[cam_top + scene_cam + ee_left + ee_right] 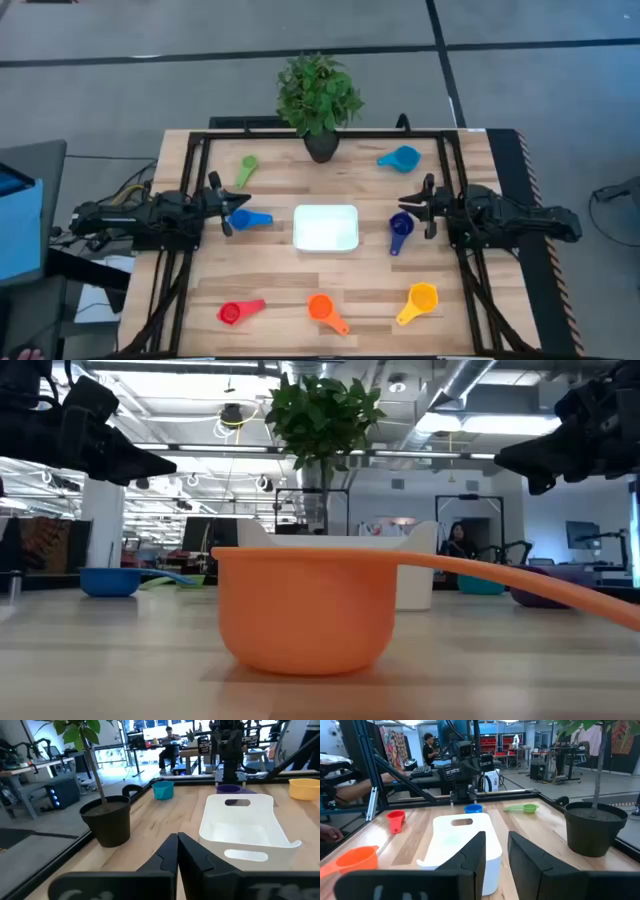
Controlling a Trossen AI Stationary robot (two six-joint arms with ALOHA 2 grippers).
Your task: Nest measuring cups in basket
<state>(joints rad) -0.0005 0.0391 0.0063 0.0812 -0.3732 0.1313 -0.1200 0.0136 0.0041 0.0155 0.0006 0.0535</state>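
Several measuring cups lie apart on the table around the white basket (326, 227): green (246, 170), light blue (399, 158), blue (248, 219), dark purple (400, 232), red (240, 311), orange (326, 311) and yellow (418, 303). Each rests on its base. The basket holds nothing. My left gripper (222, 205) hovers left of the basket, above the blue cup's bowl, with its fingers (170, 852) shut and pointing at the basket. My right gripper (425, 207) hovers right of the basket beside the purple cup, with a small gap (496, 851) between its fingertips.
A potted plant (318, 100) in a dark pot (107, 820) stands at the far edge, behind the basket. A dark frame (320, 132) runs along the far edge and the sides of the table. In the low view the orange cup (305, 610) fills the foreground. People sit in the room beyond.
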